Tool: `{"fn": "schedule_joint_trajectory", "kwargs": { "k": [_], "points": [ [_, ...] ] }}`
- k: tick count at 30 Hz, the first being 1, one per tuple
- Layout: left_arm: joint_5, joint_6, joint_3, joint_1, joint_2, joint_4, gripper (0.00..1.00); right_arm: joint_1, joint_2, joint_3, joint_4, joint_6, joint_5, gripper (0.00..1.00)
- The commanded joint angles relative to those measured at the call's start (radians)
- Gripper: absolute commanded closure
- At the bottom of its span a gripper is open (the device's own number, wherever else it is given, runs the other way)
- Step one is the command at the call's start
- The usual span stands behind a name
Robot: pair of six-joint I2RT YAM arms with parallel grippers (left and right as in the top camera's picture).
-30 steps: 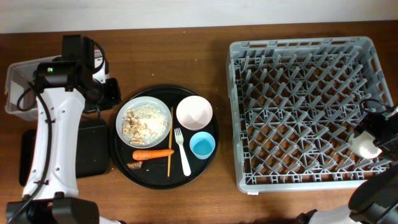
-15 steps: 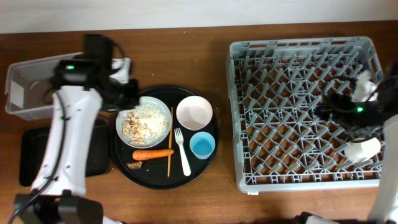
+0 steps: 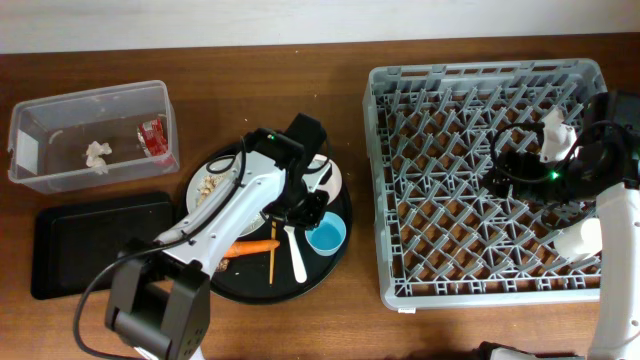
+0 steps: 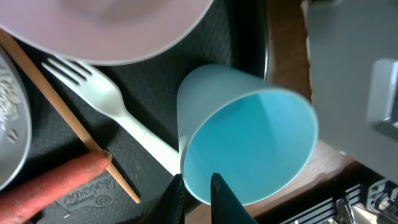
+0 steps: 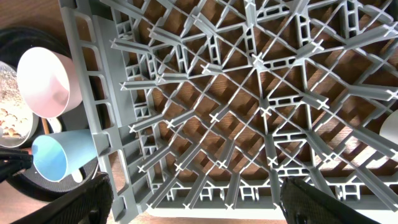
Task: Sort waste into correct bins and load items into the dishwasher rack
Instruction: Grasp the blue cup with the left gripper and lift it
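Observation:
My left gripper (image 4: 198, 190) hovers at the near rim of the small blue cup (image 4: 249, 146), jaws almost shut with only a slim gap and nothing held. The cup (image 3: 326, 236) stands on the round black tray beside the white fork (image 3: 296, 255), chopsticks (image 3: 273, 262), carrot (image 3: 255, 246), pink bowl (image 3: 330, 180) and the plate (image 3: 212, 182) of food scraps. My left arm partly covers the plate and bowl. My right gripper (image 5: 199, 205) hangs wide open and empty above the dishwasher rack (image 3: 480, 200). A cream cup (image 3: 580, 240) lies in the rack.
At the far left the clear tub (image 3: 90, 110) holds a tissue (image 3: 97, 152) and a red wrapper (image 3: 152, 138). In front of it lies the shallow black tray (image 3: 80, 240). The round black tray (image 3: 320, 282) sits between the bins and the rack.
My left arm swung from the clear tub across to the blue cup on the round tray. My right arm lifted off the cream cup and moved up and left over the rack, jaws widening.

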Motion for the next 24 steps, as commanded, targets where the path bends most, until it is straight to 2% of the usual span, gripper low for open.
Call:
{"fn": "schedule_joint_trajectory", "kwargs": {
  "k": [1,3,4,9,12,15,21,22,23,24],
  "points": [
    [0.0,0.005,-0.017,-0.003,0.011,0.006,0.85,0.006,0.002,0.008,0.0,-0.01,0.013,0.11],
    [0.0,0.005,-0.017,-0.004,0.011,0.012,0.84,0.006,0.002,0.008,-0.001,-0.01,0.013,0.11],
    [0.0,0.005,-0.017,-0.004,0.011,0.015,0.8,0.006,0.002,0.008,-0.001,-0.01,0.013,0.11],
    [0.0,0.005,-0.019,-0.004,0.026,0.018,0.79,0.006,0.002,0.008,-0.001,-0.01,0.013,0.11],
    [0.002,0.005,-0.019,-0.008,0.075,0.023,0.75,0.006,0.002,0.008,-0.001,-0.01,0.013,0.11],
    [0.001,0.006,-0.002,-0.005,0.077,0.039,1.0,0.006,0.002,0.008,-0.001,-0.01,0.013,0.11],
    [0.008,0.043,0.296,0.153,0.029,-0.117,1.0,0.005,0.002,0.008,0.0,-0.013,0.036,0.1],
    [0.069,0.063,0.352,0.206,0.014,-0.135,1.0,0.005,0.002,0.008,0.003,-0.013,0.035,0.1],
    [0.201,0.092,0.376,0.249,0.004,-0.123,1.0,0.006,0.002,0.008,0.01,-0.013,0.029,0.07],
    [0.442,0.154,0.378,0.294,-0.002,-0.077,1.0,0.006,0.004,0.008,0.017,-0.038,-0.021,0.06]
  ]
}}
